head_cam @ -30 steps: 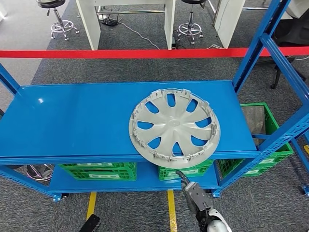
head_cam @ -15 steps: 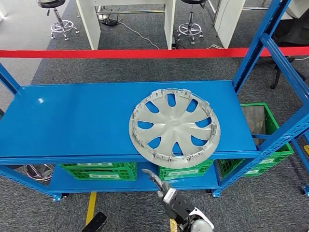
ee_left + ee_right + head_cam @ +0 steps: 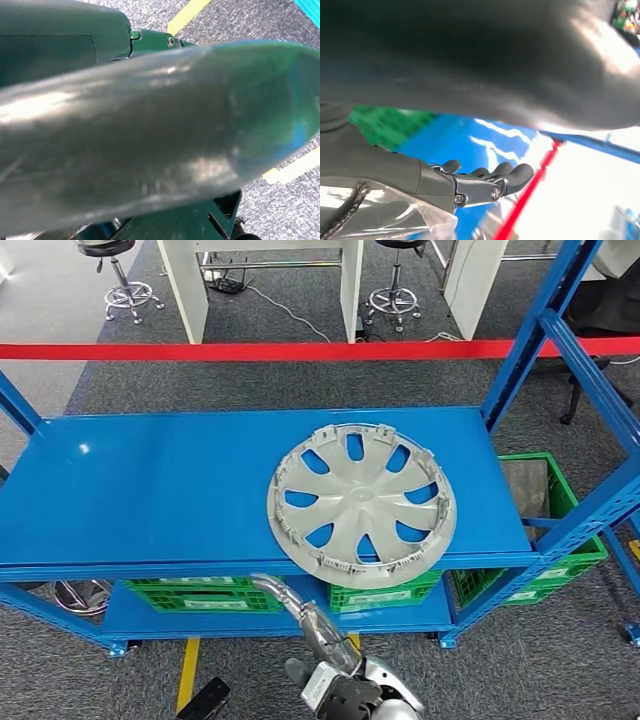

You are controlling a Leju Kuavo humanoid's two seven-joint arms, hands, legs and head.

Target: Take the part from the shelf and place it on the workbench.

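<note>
Blue shelf (image 3: pixel 151 490) carries the wheel cover (image 3: pixel 361 505), overhanging its front edge. Below, the right hand (image 3: pixel 317 635) has swung leftward and risen, fingers seemingly extended and empty; grasp not begun.

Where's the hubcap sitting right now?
In the head view the silver hubcap lies flat on the blue shelf, right of centre, overhanging the front edge, above the green crates.
</note>
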